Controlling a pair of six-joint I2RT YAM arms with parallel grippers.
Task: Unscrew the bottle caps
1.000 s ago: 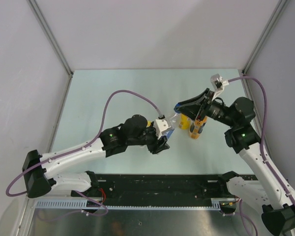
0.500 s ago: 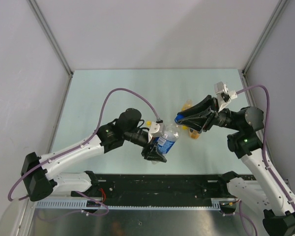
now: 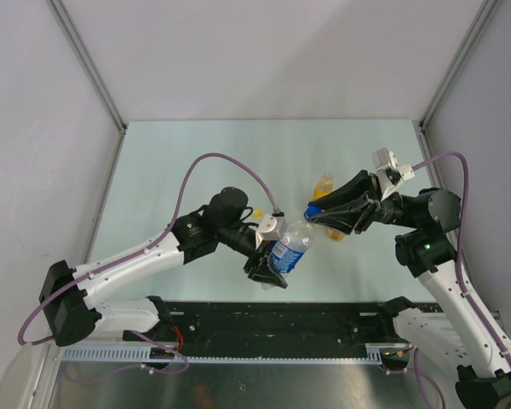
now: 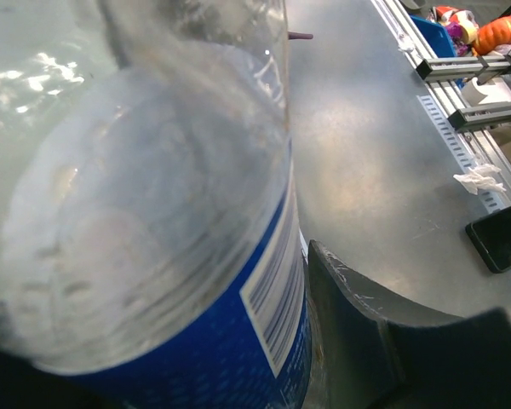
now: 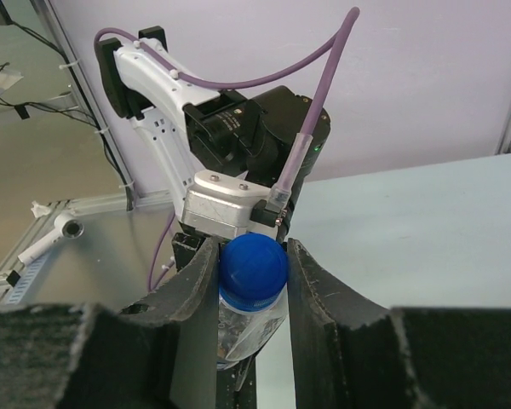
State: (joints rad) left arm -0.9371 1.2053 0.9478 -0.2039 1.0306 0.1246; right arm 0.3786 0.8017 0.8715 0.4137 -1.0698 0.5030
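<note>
Above the green bench point(image 3: 179, 162), the left gripper point(image 3: 268, 267) grasped the water bottle point(image 3: 291, 245); the right gripper point(image 3: 314, 210) clenched its blue cap point(image 5: 254, 266), seemingly not yet off. Two orange bottles point(image 3: 324, 182) waited.

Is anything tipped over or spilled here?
The water bottle is tilted instead of standing, but only because the left gripper holds it slanted while the right gripper pinches its blue cap. No spill shows on the table, and nothing looks broken.
</note>
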